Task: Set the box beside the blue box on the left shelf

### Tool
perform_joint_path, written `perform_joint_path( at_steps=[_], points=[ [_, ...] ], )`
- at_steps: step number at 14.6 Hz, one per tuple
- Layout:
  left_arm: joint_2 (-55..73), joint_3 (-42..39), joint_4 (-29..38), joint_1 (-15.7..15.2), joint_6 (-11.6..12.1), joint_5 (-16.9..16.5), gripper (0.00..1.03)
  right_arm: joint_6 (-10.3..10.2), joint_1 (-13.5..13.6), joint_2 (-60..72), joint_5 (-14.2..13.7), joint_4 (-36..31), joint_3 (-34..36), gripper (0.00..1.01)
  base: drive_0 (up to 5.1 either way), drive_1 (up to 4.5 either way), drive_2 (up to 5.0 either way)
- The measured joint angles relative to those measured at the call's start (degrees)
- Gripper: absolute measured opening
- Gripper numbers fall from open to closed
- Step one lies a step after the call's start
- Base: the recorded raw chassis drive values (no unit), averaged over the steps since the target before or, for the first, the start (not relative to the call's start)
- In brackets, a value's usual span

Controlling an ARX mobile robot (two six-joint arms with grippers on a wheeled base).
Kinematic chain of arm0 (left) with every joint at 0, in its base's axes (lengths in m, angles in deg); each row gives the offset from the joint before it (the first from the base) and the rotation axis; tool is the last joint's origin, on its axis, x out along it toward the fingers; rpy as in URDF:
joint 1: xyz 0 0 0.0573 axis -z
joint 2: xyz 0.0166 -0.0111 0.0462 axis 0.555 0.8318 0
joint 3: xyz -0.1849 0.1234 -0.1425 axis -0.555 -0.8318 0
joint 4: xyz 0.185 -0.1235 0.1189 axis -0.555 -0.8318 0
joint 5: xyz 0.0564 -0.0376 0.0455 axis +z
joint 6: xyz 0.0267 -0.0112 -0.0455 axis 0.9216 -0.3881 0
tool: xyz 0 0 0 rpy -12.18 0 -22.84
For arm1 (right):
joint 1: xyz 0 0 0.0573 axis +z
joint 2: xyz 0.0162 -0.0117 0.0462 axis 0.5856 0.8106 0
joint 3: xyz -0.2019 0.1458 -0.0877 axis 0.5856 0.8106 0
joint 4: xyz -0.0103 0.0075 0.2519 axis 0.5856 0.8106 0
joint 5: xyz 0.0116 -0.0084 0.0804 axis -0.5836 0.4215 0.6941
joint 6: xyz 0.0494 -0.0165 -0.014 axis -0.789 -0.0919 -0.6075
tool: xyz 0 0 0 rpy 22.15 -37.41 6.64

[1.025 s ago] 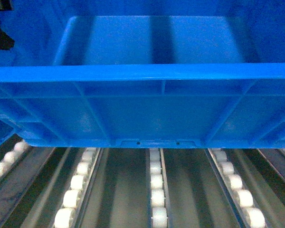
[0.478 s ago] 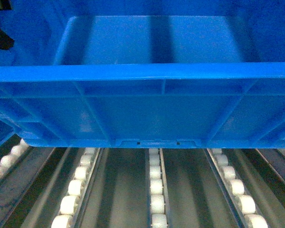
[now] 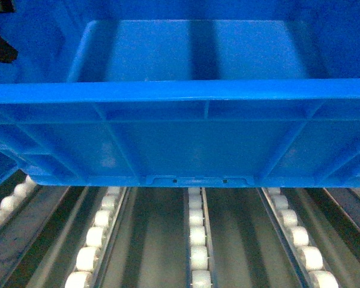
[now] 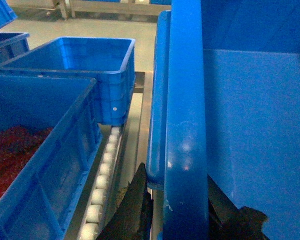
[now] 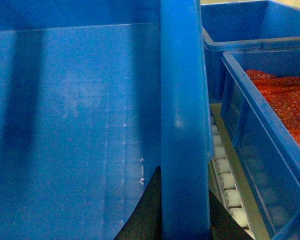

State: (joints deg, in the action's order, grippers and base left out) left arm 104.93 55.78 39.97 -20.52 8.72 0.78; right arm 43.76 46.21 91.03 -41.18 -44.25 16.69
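Note:
The box (image 3: 186,138), a big bright-blue crate with ribbed walls, fills the upper head view and hangs just above the left shelf's roller rails (image 3: 197,240). My left gripper (image 4: 182,202) is shut on its left rim, with one dark finger (image 4: 137,200) outside and the other inside the wall. My right gripper (image 5: 185,207) is shut on the right rim in the same way. A blue box (image 4: 45,150) holding red stuff stands on the rollers (image 4: 102,185) just left of the held crate.
An empty blue crate (image 4: 85,65) stands farther back on the left. On the right, past a roller rail (image 5: 225,175), is another blue crate (image 5: 265,130) with red contents, and one more (image 5: 240,25) behind it. Grey rails run under the held crate.
The rollers beneath have slid slightly toward the bottom of the head view. The crate keeps its place in view, and both grips are unchanged.

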Motion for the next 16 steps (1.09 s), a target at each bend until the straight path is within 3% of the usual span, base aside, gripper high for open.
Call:
perform_joint_path(
  at_steps=[16],
  points=[
    [0.00, 0.00, -0.02, 0.00, 0.00, 0.02, 0.16, 0.00, 0.00, 0.00, 0.00, 0.02, 0.00, 0.07, 0.0, 0.00, 0.0]
  ],
)
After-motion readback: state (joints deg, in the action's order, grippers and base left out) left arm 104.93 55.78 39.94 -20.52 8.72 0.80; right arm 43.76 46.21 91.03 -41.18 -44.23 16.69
